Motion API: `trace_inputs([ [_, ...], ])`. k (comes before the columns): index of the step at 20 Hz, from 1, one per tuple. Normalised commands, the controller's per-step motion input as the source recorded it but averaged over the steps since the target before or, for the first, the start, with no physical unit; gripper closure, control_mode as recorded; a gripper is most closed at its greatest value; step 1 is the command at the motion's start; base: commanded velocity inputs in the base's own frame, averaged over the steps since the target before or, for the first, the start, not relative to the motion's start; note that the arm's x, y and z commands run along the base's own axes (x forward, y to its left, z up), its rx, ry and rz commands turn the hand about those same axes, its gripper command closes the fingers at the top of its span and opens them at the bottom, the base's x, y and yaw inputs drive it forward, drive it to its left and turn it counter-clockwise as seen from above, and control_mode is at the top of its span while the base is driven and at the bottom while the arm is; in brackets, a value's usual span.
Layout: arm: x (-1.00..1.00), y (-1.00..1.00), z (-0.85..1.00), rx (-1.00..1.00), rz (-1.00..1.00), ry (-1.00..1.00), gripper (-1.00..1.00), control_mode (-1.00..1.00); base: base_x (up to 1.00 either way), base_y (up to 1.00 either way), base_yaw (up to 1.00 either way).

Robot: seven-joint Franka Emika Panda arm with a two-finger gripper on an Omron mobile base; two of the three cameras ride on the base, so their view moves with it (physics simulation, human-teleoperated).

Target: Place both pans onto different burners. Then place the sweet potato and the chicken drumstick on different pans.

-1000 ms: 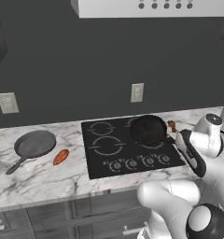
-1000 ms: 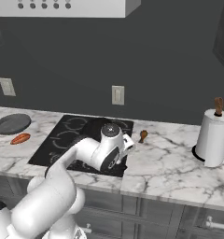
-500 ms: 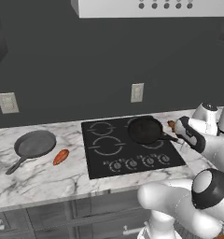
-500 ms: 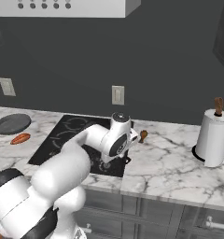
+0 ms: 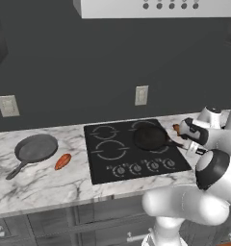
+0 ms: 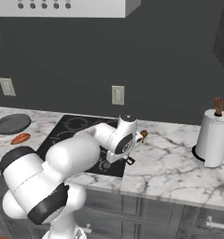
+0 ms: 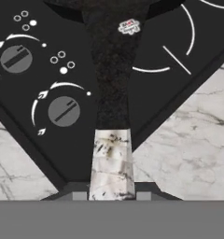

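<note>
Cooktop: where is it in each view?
Left base view: cooktop centre-right, under the black pan.
Right base view: cooktop left of centre, partly hidden.
Hand view: cooktop upper left, knobs showing.
Shared landmark: marble counter bordering it.

Open marble worktop (image 5: 35,180) surrounds the grey pan (image 5: 34,148) and sweet potato (image 5: 63,161) at left; the cooktop's (image 5: 104,166) left burners (image 5: 109,150) lie bare, the black pan (image 5: 149,138) sits between the right-hand rings
</note>
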Motion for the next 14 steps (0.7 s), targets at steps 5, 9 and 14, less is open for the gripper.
trace_inputs([
  [5,0.24,-0.02,-0.21,0.01,0.00,0.05,1.00,-1.00,0.00,0.00,0.00],
  [9,0.25,-0.16,-0.11,0.03,0.00,0.08,1.00,-1.00,0.00,0.00,0.00],
  [14,0.23,-0.24,-0.03,0.05,0.00,0.05,1.00,-1.00,0.00,0.00,0.00],
])
